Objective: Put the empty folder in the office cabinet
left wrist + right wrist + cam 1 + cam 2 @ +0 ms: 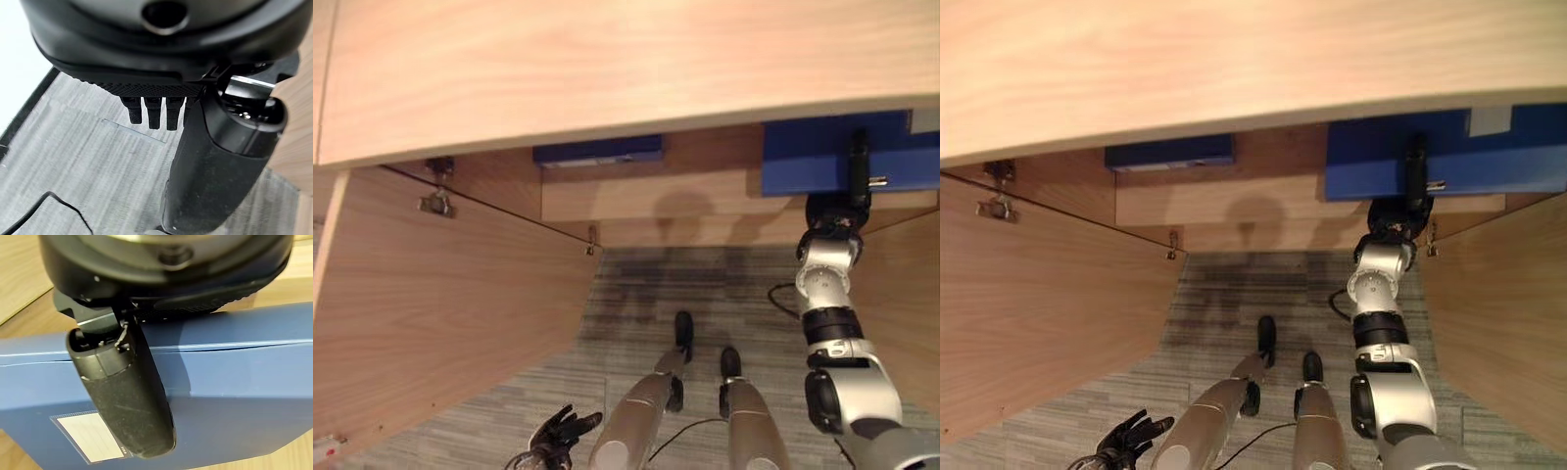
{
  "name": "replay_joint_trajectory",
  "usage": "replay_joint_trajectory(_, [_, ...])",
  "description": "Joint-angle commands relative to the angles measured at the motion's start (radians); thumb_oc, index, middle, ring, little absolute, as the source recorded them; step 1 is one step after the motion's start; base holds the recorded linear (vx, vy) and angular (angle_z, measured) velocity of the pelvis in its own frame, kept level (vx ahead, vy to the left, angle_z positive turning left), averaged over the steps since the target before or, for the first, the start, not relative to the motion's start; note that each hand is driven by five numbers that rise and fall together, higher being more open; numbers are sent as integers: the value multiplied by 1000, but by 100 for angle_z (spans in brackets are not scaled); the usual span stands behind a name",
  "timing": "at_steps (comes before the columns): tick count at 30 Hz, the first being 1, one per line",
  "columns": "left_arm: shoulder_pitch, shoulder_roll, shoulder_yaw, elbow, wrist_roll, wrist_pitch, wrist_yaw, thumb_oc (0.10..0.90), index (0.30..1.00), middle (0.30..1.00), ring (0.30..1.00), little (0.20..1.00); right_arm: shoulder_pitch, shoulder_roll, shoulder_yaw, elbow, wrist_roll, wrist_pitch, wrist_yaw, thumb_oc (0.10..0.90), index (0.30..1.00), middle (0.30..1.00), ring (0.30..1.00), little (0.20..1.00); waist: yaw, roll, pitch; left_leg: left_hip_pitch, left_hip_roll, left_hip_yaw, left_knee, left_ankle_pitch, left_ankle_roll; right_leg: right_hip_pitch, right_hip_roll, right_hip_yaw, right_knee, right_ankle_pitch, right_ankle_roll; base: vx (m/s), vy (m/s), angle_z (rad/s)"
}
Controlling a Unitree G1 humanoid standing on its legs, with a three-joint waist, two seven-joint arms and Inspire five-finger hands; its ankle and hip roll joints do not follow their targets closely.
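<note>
The blue folder (803, 157) with a white label (90, 438) is held at the right of the open wooden cabinet's shelf (646, 201), partly under the cabinet top. My right hand (857, 166) grips it, arm stretched forward. Its thumb (127, 396) lies pressed across the folder's face (234, 362), and the other fingers are hidden behind the folder. My left hand (563, 429) hangs low by my side over the carpet, its fingers (154, 112) relaxed and holding nothing.
A second dark blue folder (597, 150) lies further left in the cabinet. The cabinet top (607, 69) overhangs the view. The open left door (440, 294) and right door (901, 304) flank the grey carpet (636, 284).
</note>
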Motion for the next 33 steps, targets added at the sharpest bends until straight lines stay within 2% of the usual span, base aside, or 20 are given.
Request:
replay_joint_trajectory(1, [17, 75, -11, 48, 25, -5, 35, 800, 900, 900, 900, 900, -138, -96, 36, -93, -70, -65, 34, 400, 300, 300, 300, 300, 2, -6, -15, -51, 29, 39, 142, -154, -61, 26, -60, -4, -106, 58, 31, 0, 0, 0])
replay_joint_trajectory(3, [13, 78, -12, 43, 26, -6, 38, 800, 900, 900, 900, 900, -149, -94, 38, -102, -74, -68, 29, 400, 300, 300, 300, 300, 4, -8, -10, -71, 28, 42, 165, -166, -58, 2, -64, -4, -73, 49, 30, -9, 3, -2])
replay_joint_trajectory(4, [9, 89, -17, 29, 23, -7, 44, 800, 900, 900, 900, 900, -178, -101, 44, -109, -74, -79, 21, 400, 300, 300, 300, 300, 4, -13, 6, -114, 31, 45, 225, -191, -49, -42, -76, -8, -1, 34, 30, 70, -11, 0])
replay_joint_trajectory(6, [9, 97, -24, 17, 21, -8, 47, 800, 900, 900, 900, 900, -202, -115, 53, -109, -86, -84, 5, 400, 300, 300, 300, 300, 7, -21, 14, -149, 25, 41, 288, -240, -46, -68, -89, -6, 57, -7, 26, 94, -24, 7])
replay_joint_trajectory(7, [10, 100, -28, 15, 23, -7, 47, 800, 900, 900, 900, 900, -209, -123, 57, -110, -92, -84, -1, 400, 300, 300, 300, 300, 10, -22, 21, -164, 25, 39, 311, -246, -44, -82, -92, -10, 77, -13, 24, 20, -50, 8])
replay_joint_trajectory(8, [17, 109, -45, 5, 28, -5, 50, 800, 900, 900, 900, 900, -238, -142, 65, -115, -101, -81, -14, 400, 300, 300, 300, 300, 15, -23, 33, -224, 26, 36, 376, -268, -39, -140, -96, -8, 142, -31, 18, 11, -41, 2])
replay_joint_trajectory(10, [16, 110, -54, 2, 32, -4, 51, 800, 900, 900, 900, 900, -248, -152, 70, -111, -105, -79, -19, 400, 300, 300, 300, 300, 16, -24, 35, -246, 26, 34, 394, -274, -36, -159, -99, -8, 159, -37, 17, 5, -28, 3])
replay_joint_trajectory(15, [4, 111, -65, 35, 49, 1, 51, 800, 900, 900, 900, 900, -298, -195, 92, -64, -102, -73, -25, 400, 300, 300, 300, 300, 23, -32, 29, -273, 21, 24, 414, -288, -36, -183, -103, -9, 177, -45, 17, 27, -9, 2])
replay_joint_trajectory(18, [-15, 119, -60, 67, 50, -2, 60, 800, 900, 900, 900, 900, -387, -246, 134, -17, -107, -62, -36, 400, 300, 300, 300, 300, 37, -39, 16, -278, 13, 14, 417, -297, -38, -191, -103, -12, 182, -49, 16, 48, -3, -2])
replay_joint_trajectory(25, [-46, 128, -43, 114, 51, -9, 69, 800, 900, 900, 900, 900, -471, -273, 163, 39, -95, -59, -37, 400, 300, 300, 300, 300, 55, -48, -5, -268, 4, -3, 407, -299, -43, -179, -105, -21, 170, -50, 16, 38, -7, 4])
replay_joint_trajectory(26, [-67, 137, -37, 146, 60, -14, 74, 800, 900, 900, 900, 900, -515, -265, 169, 82, -78, -57, -36, 400, 300, 300, 300, 300, 72, -54, -19, -248, -5, -15, 368, -289, -47, -160, -106, -31, 141, -42, 22, 57, -11, 10])
replay_joint_trajectory(30, [-85, 139, -40, 164, 69, -16, 76, 800, 900, 900, 900, 900, -540, -261, 168, 116, -62, -57, -36, 400, 300, 300, 300, 300, 81, -58, -30, -235, -10, -24, 348, -283, -49, -143, -107, -38, 117, -36, 25, 48, -3, 9])
replay_joint_trajectory(32, [-96, 141, -39, 182, 69, -17, 81, 800, 900, 900, 900, 900, -562, -271, 181, 167, -56, -42, -47, 800, 900, 900, 900, 900, 89, -62, -41, -231, -16, -30, 345, -283, -50, -132, -110, -40, 107, -35, 27, 44, -2, 2])
replay_joint_trajectory(33, [-100, 141, -38, 186, 69, -18, 81, 800, 900, 900, 900, 900, -574, -274, 188, 183, -62, -29, -50, 800, 900, 900, 900, 900, 92, -62, -44, -231, -16, -31, 345, -284, -50, -133, -111, -42, 108, -34, 27, 0, 0, 0])
